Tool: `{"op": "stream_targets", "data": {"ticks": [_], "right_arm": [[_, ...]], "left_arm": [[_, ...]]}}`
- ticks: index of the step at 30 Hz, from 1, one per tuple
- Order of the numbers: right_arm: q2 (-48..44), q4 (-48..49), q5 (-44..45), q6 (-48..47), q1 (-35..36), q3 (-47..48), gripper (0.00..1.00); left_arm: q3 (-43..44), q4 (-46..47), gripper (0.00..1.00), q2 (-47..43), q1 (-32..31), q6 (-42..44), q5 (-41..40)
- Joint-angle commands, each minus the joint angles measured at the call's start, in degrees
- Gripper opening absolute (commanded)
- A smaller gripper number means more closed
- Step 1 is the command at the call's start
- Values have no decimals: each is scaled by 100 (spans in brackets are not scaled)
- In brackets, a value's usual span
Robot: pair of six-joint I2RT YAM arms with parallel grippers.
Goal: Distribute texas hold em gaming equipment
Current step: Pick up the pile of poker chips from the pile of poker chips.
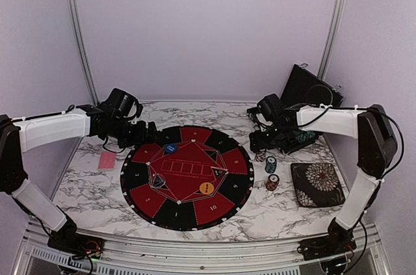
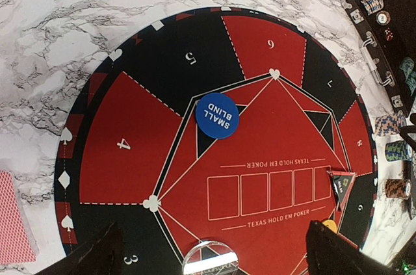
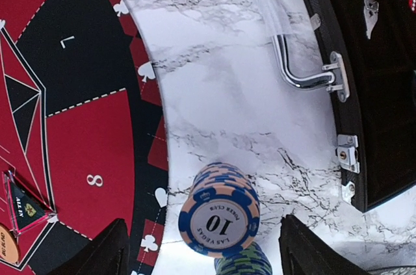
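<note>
Two end effectors are hanging wide open holding nothing: right end effector is sitting over the blue-and-orange chip stack on the tabletop beside the mat, probably staged for seat 8, left end effector is hovering above the blue button.

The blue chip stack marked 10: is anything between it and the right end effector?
Nothing visible is. In the right wrist view the blue chip stack stands on bare marble right in front of the open right end effector. A green chip stack sits beside it, touching or nearly so.
</note>
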Motion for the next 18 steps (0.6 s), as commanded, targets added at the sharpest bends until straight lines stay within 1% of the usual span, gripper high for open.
{"op": "stream_targets", "data": {"ticks": [1, 8, 18], "right_arm": [[224, 215, -21, -21, -89, 49, 74], [346, 325, -55, -19, -184, -23, 71], [452, 382, -121, -22, -194, -21, 61]], "left_arm": [[64, 28, 99, -41, 21, 15, 36], [45, 4, 99, -51, 23, 3, 12], [56, 3, 99, -28, 25, -14, 6]]}}
